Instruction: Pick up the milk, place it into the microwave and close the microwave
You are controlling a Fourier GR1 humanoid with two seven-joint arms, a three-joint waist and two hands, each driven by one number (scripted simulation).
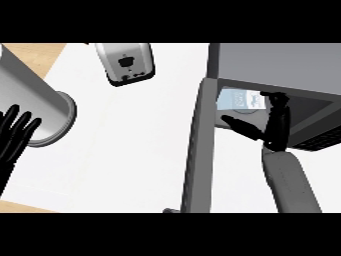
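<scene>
The milk carton [241,100], pale blue and white, stands inside the grey microwave [291,65] at the upper right. The microwave's door [196,150] hangs open toward me, left of the cavity. My right hand [273,125] reaches into the cavity just right of the carton, fingers straight and thumb spread toward the carton's base, not curled round it. My left hand [7,137] rests open at the left edge, fingers up.
A large grey cylindrical pot [25,95] stands at the far left, right behind the left hand. A toaster [126,62] sits at the top centre. White counter [129,150] lies between the pot and the open door.
</scene>
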